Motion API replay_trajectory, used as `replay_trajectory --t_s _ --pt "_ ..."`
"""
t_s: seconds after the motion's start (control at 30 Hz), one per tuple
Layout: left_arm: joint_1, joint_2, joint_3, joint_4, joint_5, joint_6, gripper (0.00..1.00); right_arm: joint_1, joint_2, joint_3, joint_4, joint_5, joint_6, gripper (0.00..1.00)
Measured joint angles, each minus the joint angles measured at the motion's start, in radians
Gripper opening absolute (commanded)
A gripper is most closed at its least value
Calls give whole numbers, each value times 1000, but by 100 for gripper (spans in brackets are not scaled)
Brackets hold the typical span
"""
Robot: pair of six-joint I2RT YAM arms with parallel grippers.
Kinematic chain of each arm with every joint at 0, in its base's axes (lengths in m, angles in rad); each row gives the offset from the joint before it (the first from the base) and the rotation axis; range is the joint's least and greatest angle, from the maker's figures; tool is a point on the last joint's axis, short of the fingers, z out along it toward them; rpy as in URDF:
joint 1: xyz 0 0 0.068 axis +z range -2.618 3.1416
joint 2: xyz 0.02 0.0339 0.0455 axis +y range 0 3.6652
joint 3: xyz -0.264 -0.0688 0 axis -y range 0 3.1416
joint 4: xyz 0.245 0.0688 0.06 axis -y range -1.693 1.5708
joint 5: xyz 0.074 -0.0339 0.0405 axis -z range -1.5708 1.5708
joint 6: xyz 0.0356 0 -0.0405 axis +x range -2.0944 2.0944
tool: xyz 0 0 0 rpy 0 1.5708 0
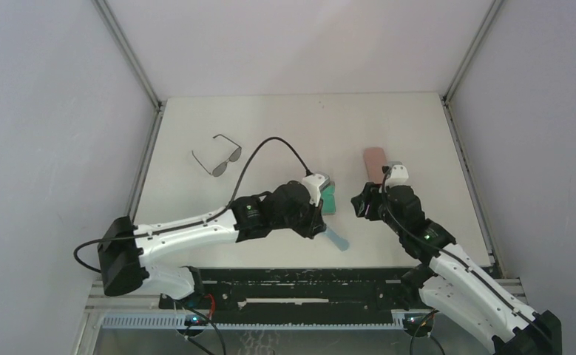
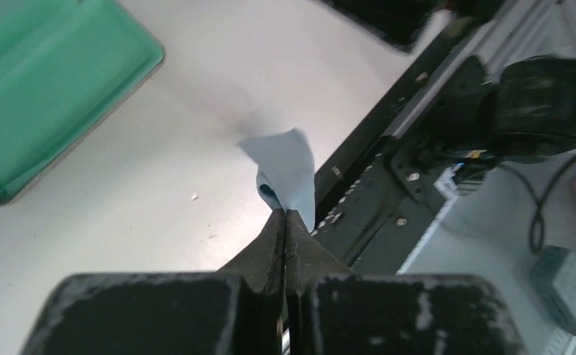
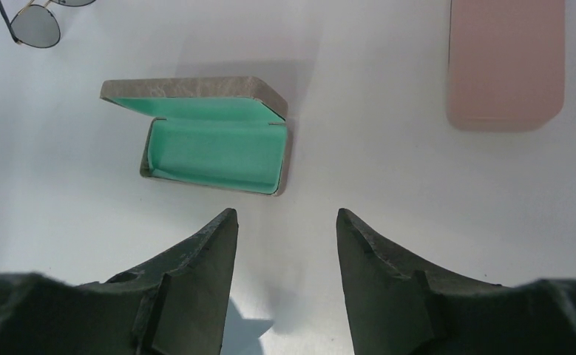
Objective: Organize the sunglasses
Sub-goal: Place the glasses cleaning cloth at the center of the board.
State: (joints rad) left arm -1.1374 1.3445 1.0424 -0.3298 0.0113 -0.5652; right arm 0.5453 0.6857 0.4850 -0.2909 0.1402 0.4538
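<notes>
Left gripper is clamped on the cloth near the front edge, presumably to line the open case. Right gripper stands part-open and empty, facing that case. Sunglasses lie at its 10 o'clock, well apart.

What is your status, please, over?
Left gripper shut on blue cloth. Right gripper open, empty. Sunglasses loose, far left. Green-lined case open, empty. Nothing seen blocking.
</notes>
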Motion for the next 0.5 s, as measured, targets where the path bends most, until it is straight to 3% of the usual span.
replay_trajectory --t_s 0.5 --pt "80 116 -349 153 -39 -4 2 8 93 -1 -19 -16 38 53"
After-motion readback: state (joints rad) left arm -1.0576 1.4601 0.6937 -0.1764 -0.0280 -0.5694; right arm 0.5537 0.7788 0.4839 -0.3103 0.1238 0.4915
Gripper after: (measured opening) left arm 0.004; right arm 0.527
